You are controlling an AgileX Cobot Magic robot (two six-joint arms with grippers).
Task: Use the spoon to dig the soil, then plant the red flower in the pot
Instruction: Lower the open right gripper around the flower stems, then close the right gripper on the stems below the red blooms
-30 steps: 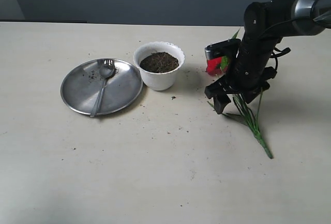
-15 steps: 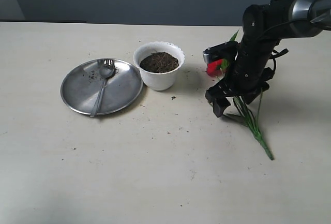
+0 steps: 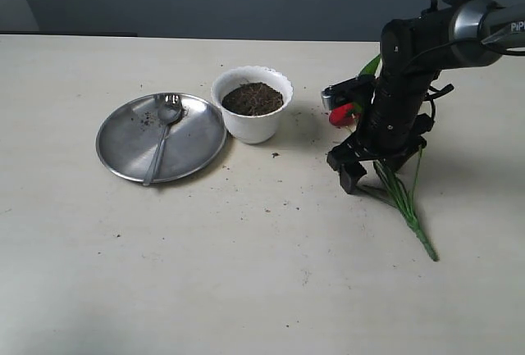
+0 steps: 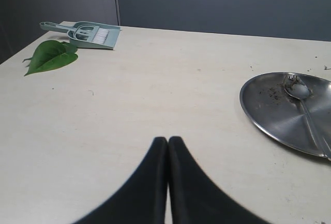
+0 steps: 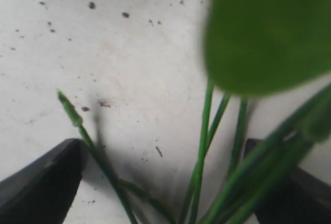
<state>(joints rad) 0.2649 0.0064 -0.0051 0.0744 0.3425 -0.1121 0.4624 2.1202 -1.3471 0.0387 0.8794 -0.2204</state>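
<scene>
Recording a small shift of the right gripper (image 3: pixel 371 165) since a second ago, nearer the table (image 3: pixel 246 273), and a slight slide of the red flower (image 3: pixel 342 115) under it, stem ends now lying a little farther out. Finding that gripper spread wide, straddling the thin green stems and pinching nothing as yet. Finding the flower lying on the table, to the right of the pot (image 3: pixel 252 124) and apart from it. Judging the flower pick-up as the step in hand; calling next for a closing on the bundled stems, then a lift and a carry across to the pot. Finding the left gripper (image 4: pixel 168 144) pressed closed on nothing, away from the steel plate (image 3: pixel 123 142). Finding the plate holding the spoon (image 3: pixel 164 129) and a few crumbs. Finding the pot, just beside the plate, holding the soil (image 3: pixel 253 98) close to the rim, no flower planted yet.
</scene>
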